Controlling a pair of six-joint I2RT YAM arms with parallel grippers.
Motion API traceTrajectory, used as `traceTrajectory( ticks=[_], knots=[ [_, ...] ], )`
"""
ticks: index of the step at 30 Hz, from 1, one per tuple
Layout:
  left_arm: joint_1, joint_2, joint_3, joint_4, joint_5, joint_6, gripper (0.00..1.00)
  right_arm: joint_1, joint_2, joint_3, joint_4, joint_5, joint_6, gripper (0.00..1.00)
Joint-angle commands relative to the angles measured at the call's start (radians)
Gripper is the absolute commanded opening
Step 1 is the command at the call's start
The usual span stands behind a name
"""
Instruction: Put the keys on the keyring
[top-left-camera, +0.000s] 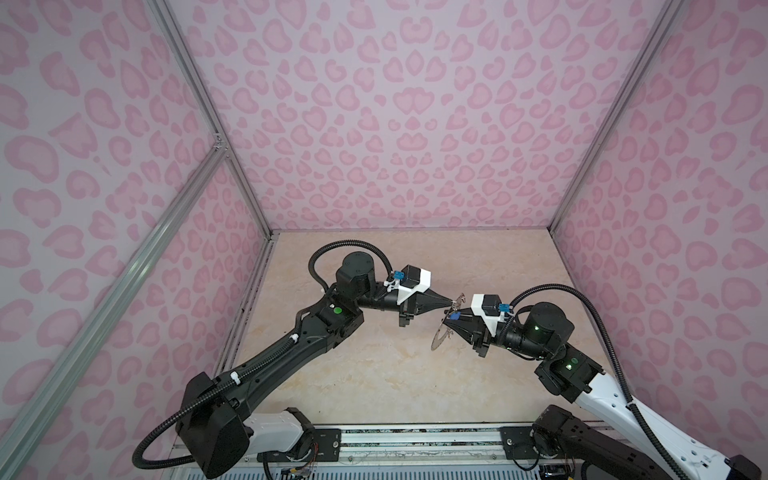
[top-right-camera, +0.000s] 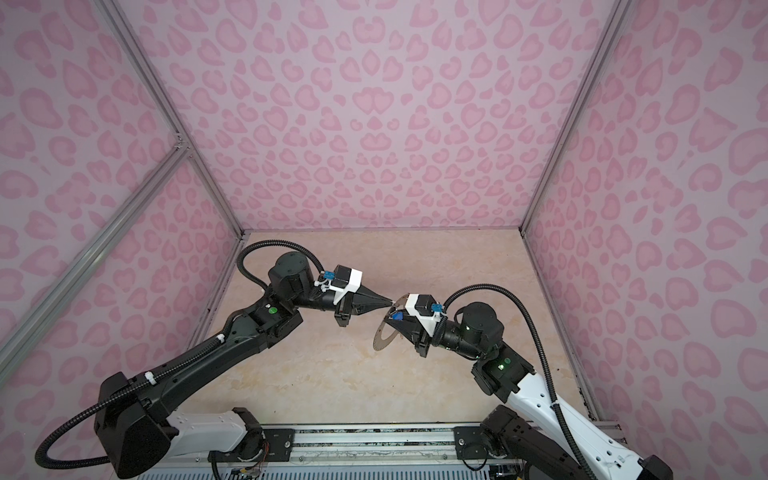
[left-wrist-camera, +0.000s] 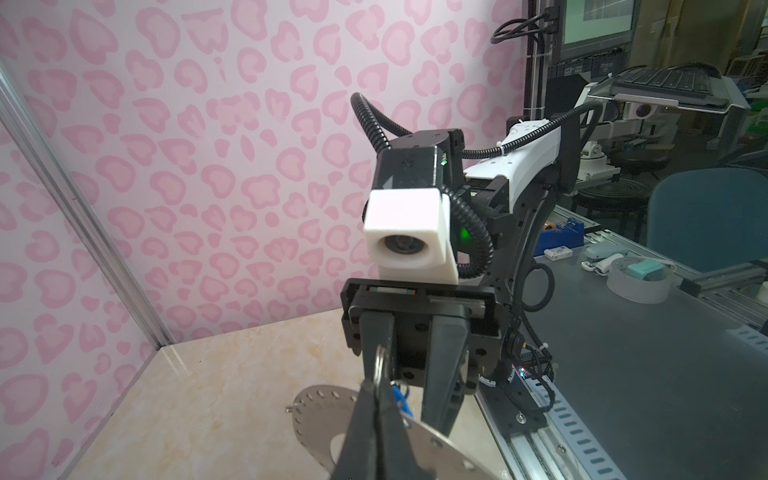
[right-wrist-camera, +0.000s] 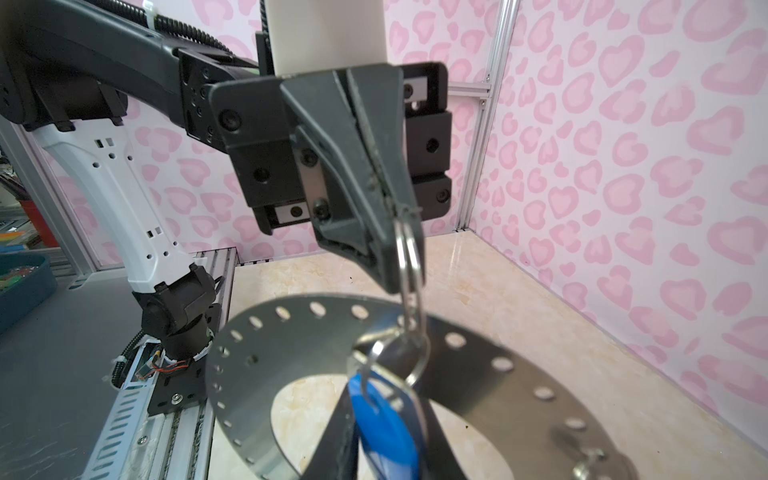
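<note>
Keyring: hanging tilted just below your left gripper.
Right gripper: fingers flank the blue-tagged key; whether they bite, you can't tell.
Left gripper: pressed together, pinching the wire loop on the keyring's edge.

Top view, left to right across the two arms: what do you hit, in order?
Left arm's black round motor joint → white block housing of the left wrist camera → flat grey metal keyring disc → white block housing of the right wrist camera → right arm's black round motor joint.
</note>
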Motion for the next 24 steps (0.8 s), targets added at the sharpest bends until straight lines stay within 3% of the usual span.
traceTrajectory(
  ticks=[1,15,19,24],
  knots=[
    [0.002,-0.011,-0.001,0.039,0.012,0.003,0.03,-0.001,-0.011,-0.006,0.046,-0.004,0.023,0.2],
    [0.003,-0.011,0.002,0.027,0.01,0.013,0.03,-0.007,-0.018,0.03,-0.089,-0.008,-0.01,0.09],
    [0.009,-0.015,-0.001,0.002,-0.024,0.037,0.03,-0.014,-0.023,0.057,-0.148,-0.004,-0.044,0.0],
    [0.016,-0.028,-0.004,-0.06,-0.073,0.096,0.03,-0.029,-0.007,0.123,-0.277,-0.005,-0.103,0.0]
  ],
)
